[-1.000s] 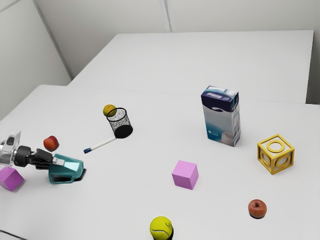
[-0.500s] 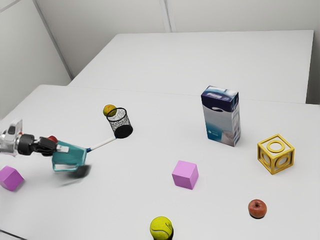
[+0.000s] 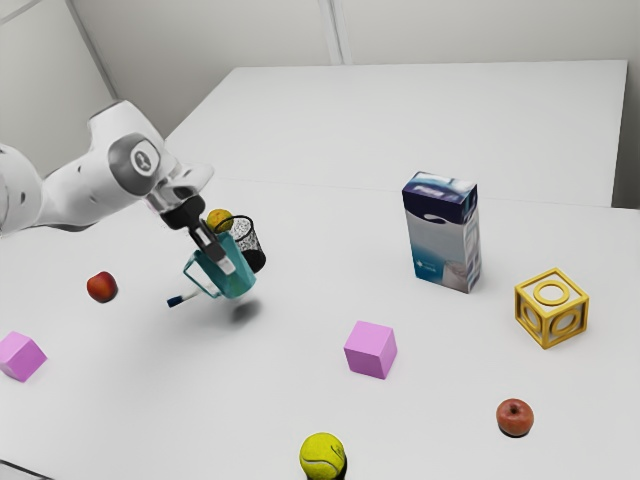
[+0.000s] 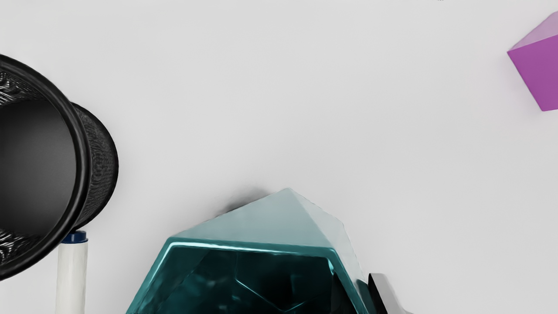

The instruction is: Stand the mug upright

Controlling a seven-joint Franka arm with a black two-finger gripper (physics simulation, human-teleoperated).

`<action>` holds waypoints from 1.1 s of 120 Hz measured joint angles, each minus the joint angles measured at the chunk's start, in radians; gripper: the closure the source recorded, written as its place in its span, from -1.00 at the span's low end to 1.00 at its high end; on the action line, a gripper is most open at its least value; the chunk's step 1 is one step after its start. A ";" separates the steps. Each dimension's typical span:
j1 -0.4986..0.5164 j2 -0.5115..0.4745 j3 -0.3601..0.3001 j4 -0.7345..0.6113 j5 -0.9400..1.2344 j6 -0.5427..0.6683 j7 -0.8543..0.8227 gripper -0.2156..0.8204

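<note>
In the exterior view my gripper (image 3: 224, 262) is beside the black mesh cup, shut on the wall of the teal mug (image 3: 239, 282). The mug hangs tilted above the table, its handle toward the exterior view's left and its shadow on the surface below. From the wrist view, the mug (image 4: 257, 222) shows its angular rim and dark inside. The gripper (image 4: 358, 291) pinches one side wall there, with one finger inside the rim and the other outside.
Close by the mug are the mesh cup (image 3: 254, 250), a marker (image 3: 188, 297) and a yellow-orange fruit (image 3: 219, 219). A peach (image 3: 102, 287) and pink cube (image 3: 20, 357) lie farther left; another cube (image 3: 370, 350), tennis ball (image 3: 323, 456) and carton (image 3: 441, 240) stand to the right.
The mug, held by my gripper, has risen and moved toward the exterior view's right, up to the mesh cup. My hand has turned, tipping the mug from lying sideways to a slant.
</note>
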State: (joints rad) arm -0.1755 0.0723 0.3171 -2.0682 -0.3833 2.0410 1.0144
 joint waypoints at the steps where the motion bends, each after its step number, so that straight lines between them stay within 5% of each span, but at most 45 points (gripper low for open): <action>1: -0.002 0.000 -0.005 0.000 0.010 0.009 -0.007 0.92; 34: -0.047 -0.003 -0.107 -0.008 0.196 0.202 -0.220 0.92; 87: -0.078 0.054 -0.135 -0.054 0.224 0.254 -0.462 0.92; 111: -0.077 0.068 -0.135 -0.054 0.216 0.251 -0.520 0.12; 132: -0.077 0.064 -0.135 -0.038 0.214 0.250 -0.556 -0.26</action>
State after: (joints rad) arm -0.2524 0.1360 0.1817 -2.1058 -0.1691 2.2913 0.4585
